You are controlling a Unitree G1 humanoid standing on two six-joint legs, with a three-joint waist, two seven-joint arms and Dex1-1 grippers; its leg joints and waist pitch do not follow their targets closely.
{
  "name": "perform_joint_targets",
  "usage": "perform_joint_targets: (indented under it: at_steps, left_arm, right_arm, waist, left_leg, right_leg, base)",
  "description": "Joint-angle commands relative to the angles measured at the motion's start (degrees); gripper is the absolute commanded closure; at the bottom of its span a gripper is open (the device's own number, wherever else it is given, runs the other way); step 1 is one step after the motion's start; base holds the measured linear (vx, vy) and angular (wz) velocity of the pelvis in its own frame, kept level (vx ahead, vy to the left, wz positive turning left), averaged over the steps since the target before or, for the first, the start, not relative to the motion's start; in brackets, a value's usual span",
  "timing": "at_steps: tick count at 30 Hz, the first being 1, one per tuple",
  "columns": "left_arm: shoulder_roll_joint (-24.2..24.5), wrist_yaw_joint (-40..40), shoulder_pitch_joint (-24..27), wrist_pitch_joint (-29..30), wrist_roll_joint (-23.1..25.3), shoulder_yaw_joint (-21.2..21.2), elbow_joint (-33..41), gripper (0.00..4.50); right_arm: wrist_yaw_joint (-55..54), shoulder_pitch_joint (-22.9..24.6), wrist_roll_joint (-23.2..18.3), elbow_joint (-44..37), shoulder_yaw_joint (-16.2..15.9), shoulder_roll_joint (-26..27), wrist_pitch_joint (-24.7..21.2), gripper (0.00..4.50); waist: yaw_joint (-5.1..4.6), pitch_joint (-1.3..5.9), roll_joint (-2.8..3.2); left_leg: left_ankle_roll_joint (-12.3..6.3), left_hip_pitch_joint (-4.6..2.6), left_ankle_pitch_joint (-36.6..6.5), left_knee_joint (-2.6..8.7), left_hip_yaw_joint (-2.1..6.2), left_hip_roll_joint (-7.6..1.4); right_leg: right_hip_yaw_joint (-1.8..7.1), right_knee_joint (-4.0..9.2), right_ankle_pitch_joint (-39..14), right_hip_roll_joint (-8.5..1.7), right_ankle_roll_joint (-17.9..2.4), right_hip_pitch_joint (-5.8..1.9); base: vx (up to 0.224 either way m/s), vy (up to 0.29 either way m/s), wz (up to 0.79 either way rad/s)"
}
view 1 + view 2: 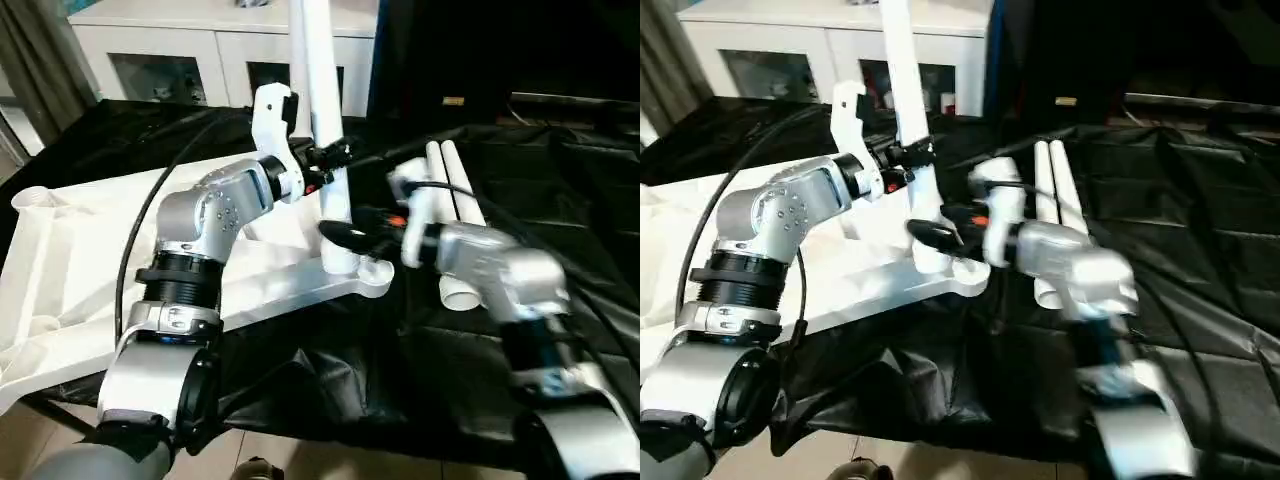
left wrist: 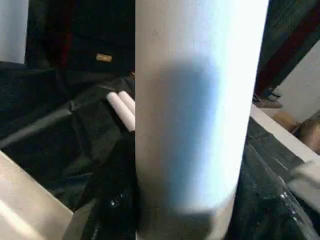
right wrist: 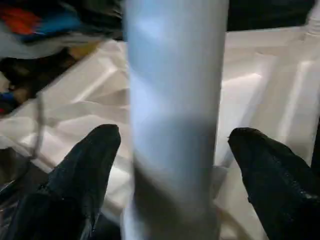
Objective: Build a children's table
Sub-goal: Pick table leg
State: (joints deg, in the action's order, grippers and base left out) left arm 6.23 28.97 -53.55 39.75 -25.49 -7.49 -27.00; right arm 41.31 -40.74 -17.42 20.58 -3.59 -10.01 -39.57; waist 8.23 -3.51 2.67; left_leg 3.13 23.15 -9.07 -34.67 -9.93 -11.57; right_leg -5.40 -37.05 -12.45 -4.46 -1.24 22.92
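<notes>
- The black-draped table [image 1: 560, 200] carries the whole job, with a white glass-door cabinet [image 1: 200, 50] standing behind it.
- The white plastic table top [image 1: 90, 270] lies upside down on the left of the black cloth, ribbed underside up. Its corner socket nearest the robot's left side [image 1: 35, 200] is empty.
- One round, tapering white leg [image 1: 325, 130] stands upright at the corner of the top nearest the middle of the cloth, its foot at the socket [image 1: 365, 270]. I judge it is being seated; whether it is fully home I cannot tell.
- Two more white legs [image 1: 455, 210] lie side by side on the cloth, just right of that corner, waiting.
- The left end effector [image 1: 330, 155] is closed around the upright leg about halfway up it.
- The right end effector [image 3: 170, 150] sits low by the leg's foot, fingers [image 3: 85, 165] spread wide either side of it, not touching.
- So the build looks about half done: one leg already standing behind, one going in, two untouched.
</notes>
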Motion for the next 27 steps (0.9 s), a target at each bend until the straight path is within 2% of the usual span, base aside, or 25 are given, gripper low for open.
perform_joint_targets:
  at_steps: [1,4,11,14,16,20,22,23,24,25,27]
  left_arm:
    - [0.31,-0.62,-0.94,0.56,-0.68,-0.13,2.05,2.62]
    - [0.29,-0.75,-0.97,0.75,-0.33,-0.18,2.32,2.62]
    - [0.64,-0.69,-1.02,0.55,-0.11,-0.17,2.20,2.62]
    - [1.00,-0.27,-0.74,0.39,-0.03,-0.10,2.43,2.62]
    - [1.25,-0.07,-0.57,0.91,-0.34,-0.31,2.74,2.62]
    - [1.41,0.55,-0.39,0.53,-0.52,-0.27,2.95,2.62]
    - [2.21,5.73,0.43,0.60,-2.16,0.85,4.95,2.62]
    - [2.21,5.73,0.43,0.60,-2.16,0.85,4.95,1.92]
    - [3.14,10.31,1.42,2.89,-4.49,1.91,7.38,1.93]
    - [3.89,15.96,3.08,5.56,-8.56,1.93,10.55,1.93]
    - [4.69,20.44,4.69,6.62,-11.32,1.81,12.39,1.73]
  right_arm:
    - [-1.77,-1.00,1.07,1.13,-1.10,1.18,0.96,0.69]
    - [-1.20,-1.17,1.10,0.71,-2.03,2.05,0.93,0.90]
    - [-0.48,-1.15,0.68,0.84,-1.93,1.89,0.60,1.54]
    - [2.08,0.18,-0.78,-0.45,-1.83,0.74,0.15,1.65]
    - [4.75,1.46,-1.60,-1.76,-2.03,-0.20,1.45,1.96]
    - [8.61,2.84,-4.10,-4.57,-1.49,-0.93,1.94,2.23]
    - [10.85,3.55,-6.32,-6.28,-0.41,-1.34,1.01,2.40]
    - [10.85,3.55,-6.32,-6.28,-0.41,-1.34,1.01,2.45]
    - [12.48,4.06,-7.04,-7.10,-0.34,-1.96,1.06,2.50]
    - [16.34,5.51,-8.61,-9.23,-0.74,-3.68,1.11,2.50]
    - [20.73,7.03,-10.71,-11.86,-1.42,-5.73,0.04,2.54]
  waist:
    - [0.04,5.14,-0.56]
    - [0.07,5.21,-0.49]
    - [0.31,5.06,-0.46]
    - [0.33,5.15,-0.26]
    - [0.35,5.18,-0.23]
    - [0.49,5.16,-0.31]
    - [0.61,5.19,-0.48]
    - [0.65,5.22,-0.36]
    - [0.65,5.12,-0.35]
    - [0.59,5.01,-0.62]
    - [0.75,5.00,-0.44]
  left_leg:
    - [-1.17,-1.22,-4.61,3.00,0.69,-1.41]
    - [-1.47,-1.19,-4.29,3.03,0.77,-1.48]
    - [-0.25,-1.28,-6.15,3.23,0.76,-1.47]
    - [-0.44,-1.23,-5.79,3.12,0.81,-1.44]
    - [-0.61,-1.17,-5.73,3.09,0.85,-1.43]
    - [-1.30,-1.19,-5.82,2.99,0.74,-1.38]
    - [-1.71,-1.18,-5.64,3.00,0.78,-1.43]
    - [-1.64,-1.14,-5.73,3.01,0.83,-1.54]
    - [-1.64,-1.13,-6.03,3.00,0.74,-1.49]
    - [-1.68,-1.11,-6.32,3.08,0.64,-1.52]
    - [-2.42,-1.08,-6.25,2.95,0.60,-1.58]
  right_leg:
    - [3.07,4.05,1.70,-4.18,-12.13,-3.57]
    - [3.05,3.85,3.42,-4.12,-11.98,-3.62]
    - [3.16,4.17,1.14,-4.19,-10.82,-3.65]
    - [3.14,4.06,2.42,-4.13,-10.73,-3.74]
    - [3.12,3.98,3.14,-4.10,-10.62,-3.81]
    - [3.06,4.12,3.18,-4.09,-11.31,-3.82]
    - [3.03,4.10,2.97,-4.16,-11.81,-3.83]
    - [3.00,3.95,2.79,-4.22,-11.96,-3.82]
    - [2.98,3.97,1.84,-4.22,-12.34,-3.81]
    - [3.00,4.04,1.58,-4.16,-12.33,-3.89]
    - [2.99,4.02,1.35,-4.17,-12.81,-3.80]
  base:
    - [0.000,0.000,0.00]
    - [0.000,0.000,0.00]
    - [0.000,0.000,0.00]
    - [0.000,0.000,0.00]
    - [0.000,0.000,0.00]
    - [0.000,0.000,0.00]
    - [0.000,0.000,0.00]
    - [0.000,0.000,0.00]
    - [0.000,0.000,0.00]
    - [0.000,0.000,0.00]
    - [0.000,0.000,0.00]
